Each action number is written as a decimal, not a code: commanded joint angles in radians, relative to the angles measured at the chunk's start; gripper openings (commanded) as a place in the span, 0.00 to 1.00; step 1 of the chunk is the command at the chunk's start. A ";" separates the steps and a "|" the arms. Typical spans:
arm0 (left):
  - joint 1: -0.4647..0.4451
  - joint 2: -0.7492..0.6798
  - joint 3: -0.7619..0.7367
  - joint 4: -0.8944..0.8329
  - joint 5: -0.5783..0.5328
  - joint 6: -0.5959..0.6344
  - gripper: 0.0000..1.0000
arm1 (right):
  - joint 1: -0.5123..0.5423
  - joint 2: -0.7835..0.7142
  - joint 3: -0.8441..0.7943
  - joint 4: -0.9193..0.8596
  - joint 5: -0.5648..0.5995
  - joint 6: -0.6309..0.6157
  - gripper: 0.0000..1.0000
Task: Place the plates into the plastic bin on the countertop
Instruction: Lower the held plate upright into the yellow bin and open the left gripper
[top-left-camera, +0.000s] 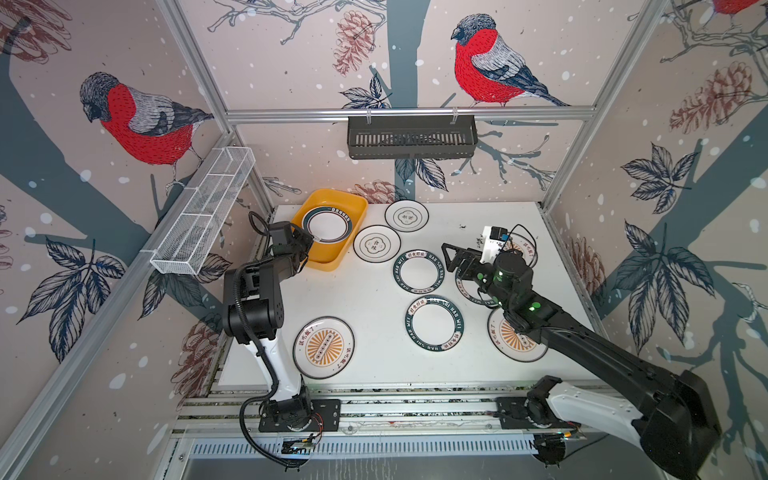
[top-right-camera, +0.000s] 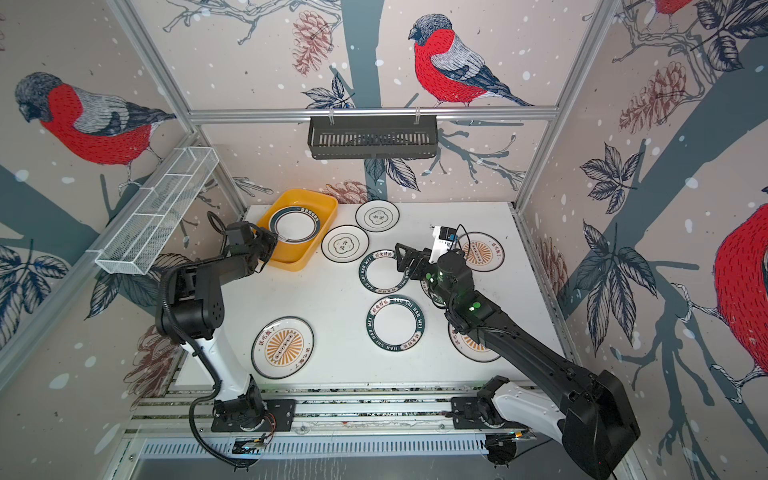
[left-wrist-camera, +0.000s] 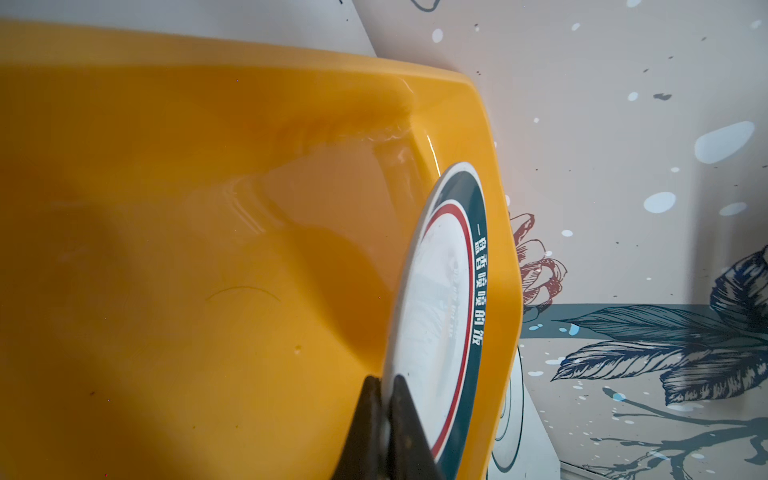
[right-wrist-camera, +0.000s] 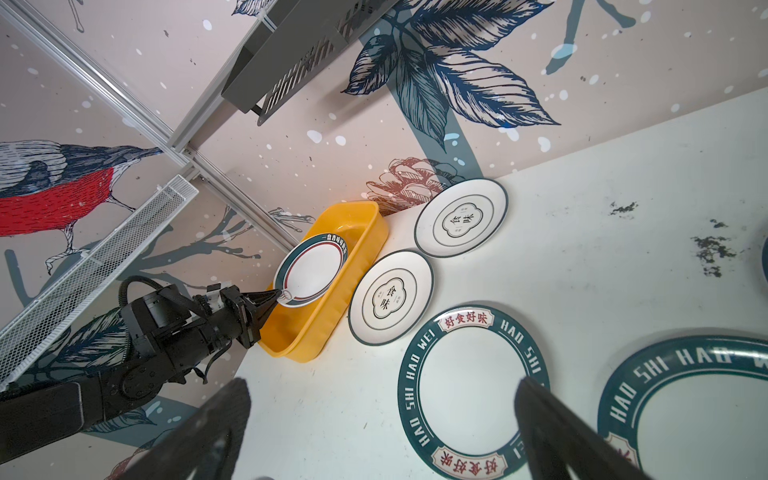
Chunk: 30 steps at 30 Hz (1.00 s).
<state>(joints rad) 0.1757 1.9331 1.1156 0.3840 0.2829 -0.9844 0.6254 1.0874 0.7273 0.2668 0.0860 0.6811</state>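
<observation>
While the left gripper (right-wrist-camera: 277, 296) pinches a round white green-rimmed plate (right-wrist-camera: 311, 270), tilted over the shallow yellow plastic bin (right-wrist-camera: 332, 328) on the white table (right-wrist-camera: 602, 232), the right gripper (right-wrist-camera: 382, 385) gapes above a second lettered plate (right-wrist-camera: 471, 392).

Black basket (top-left-camera: 411, 139) — mesh basket (top-left-camera: 205, 212) (white).

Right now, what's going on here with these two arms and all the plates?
The left arm has its jaws shut on the rim of a green-rimmed plate, holding it tilted over the bin, not yet let go. The right arm hangs above the countertop, jaws wide open and empty. Eight more plates lie flat there.
</observation>
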 joint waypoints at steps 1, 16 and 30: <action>0.002 0.022 0.030 0.079 -0.014 -0.025 0.00 | 0.000 0.003 0.009 0.007 0.022 0.005 1.00; 0.002 0.144 0.177 -0.062 -0.040 0.017 0.00 | -0.002 0.006 0.019 -0.001 0.071 -0.006 1.00; 0.002 0.216 0.252 -0.135 -0.037 0.027 0.00 | -0.004 0.000 0.029 -0.019 0.107 -0.023 1.00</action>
<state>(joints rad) 0.1768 2.1410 1.3540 0.2531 0.2398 -0.9672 0.6216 1.0927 0.7544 0.2440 0.1703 0.6739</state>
